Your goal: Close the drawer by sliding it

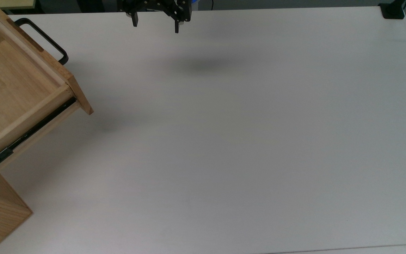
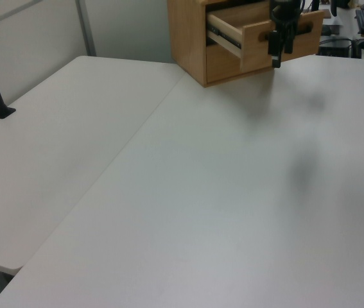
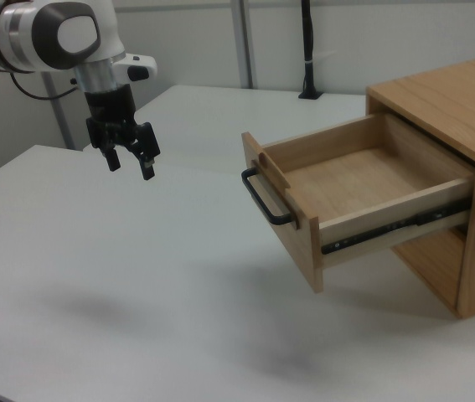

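The drawer (image 3: 363,180) stands pulled far out of the light-wood cabinet (image 3: 451,100), its inside empty and its black side rail (image 3: 392,228) exposed. A black U-shaped handle (image 3: 264,199) sits on its thick front panel. In the top view the drawer (image 1: 9,88) lies at the left edge with the handle (image 1: 42,37) pointing toward the table's middle. My gripper (image 3: 130,162) hangs open and empty above the table, well apart from the handle. It appears at the top view's upper edge as the gripper (image 1: 155,24), and in the left view as the gripper (image 2: 279,51) in front of the drawer (image 2: 255,35).
The white table (image 1: 231,141) spreads wide to the top view's right of the drawer. A black clamp base (image 1: 393,10) sits at the far right corner there, and another post (image 3: 307,50) rises to the left of the cabinet in the right view.
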### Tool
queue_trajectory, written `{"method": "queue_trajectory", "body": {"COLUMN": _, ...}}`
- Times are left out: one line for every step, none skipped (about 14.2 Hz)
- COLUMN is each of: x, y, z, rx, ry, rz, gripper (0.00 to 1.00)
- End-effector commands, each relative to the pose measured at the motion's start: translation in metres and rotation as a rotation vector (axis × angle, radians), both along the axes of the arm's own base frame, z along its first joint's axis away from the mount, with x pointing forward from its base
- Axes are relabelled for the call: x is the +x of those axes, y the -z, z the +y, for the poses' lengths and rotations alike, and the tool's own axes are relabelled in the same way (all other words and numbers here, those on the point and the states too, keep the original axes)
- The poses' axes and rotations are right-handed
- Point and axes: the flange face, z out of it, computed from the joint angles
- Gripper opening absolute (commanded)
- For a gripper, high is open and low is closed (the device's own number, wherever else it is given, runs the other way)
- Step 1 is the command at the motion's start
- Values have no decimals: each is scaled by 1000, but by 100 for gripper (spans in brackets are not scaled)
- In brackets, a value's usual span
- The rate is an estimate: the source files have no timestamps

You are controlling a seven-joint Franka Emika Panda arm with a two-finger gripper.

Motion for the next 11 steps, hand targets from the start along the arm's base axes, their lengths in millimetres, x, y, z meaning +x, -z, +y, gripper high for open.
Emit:
{"method": "queue_trajectory", "body": {"x": 2, "y": -3, "z": 1, "rx": 19, "ry": 1, "rz": 14, "gripper": 100}}
{"method": "queue_trajectory", "body": {"x": 1, "y": -4, "z": -1, "rx": 18, "ry": -17, "rz": 20, "gripper": 100}}
{"method": "queue_trajectory", "body": {"x": 1, "y": -4, "z": 0, "rx": 18, "ry": -19, "rz": 20, "gripper": 100}}
{"method": "queue_trajectory", "body": {"x": 1, "y": -4, "z": 0, "rx": 18, "ry": -20, "rz": 20, "gripper": 100}}
{"method": "queue_trajectory", "body": {"x": 1, "y": -3, "z": 0, "rx": 18, "ry": -20, "rz": 22, "gripper": 100}}
{"method": "queue_trajectory", "body": {"x": 1, "y": -3, "z": -1, "rx": 18, "ry": -19, "rz": 20, "gripper": 100}}
{"method": "queue_trajectory", "body": {"x": 1, "y": -3, "z": 0, "rx": 18, "ry": -20, "rz": 20, "gripper": 100}}
{"method": "queue_trajectory", "body": {"x": 1, "y": -3, "z": 0, "rx": 18, "ry": -25, "rz": 20, "gripper": 100}}
{"method": "queue_trajectory", "body": {"x": 2, "y": -3, "z": 0, "rx": 15, "ry": -27, "rz": 19, "gripper": 100}}
{"method": "queue_trajectory", "body": {"x": 2, "y": -2, "z": 0, "rx": 11, "ry": -27, "rz": 19, "gripper": 100}}
{"method": "queue_trajectory", "body": {"x": 2, "y": -3, "z": -1, "rx": 6, "ry": -31, "rz": 17, "gripper": 100}}
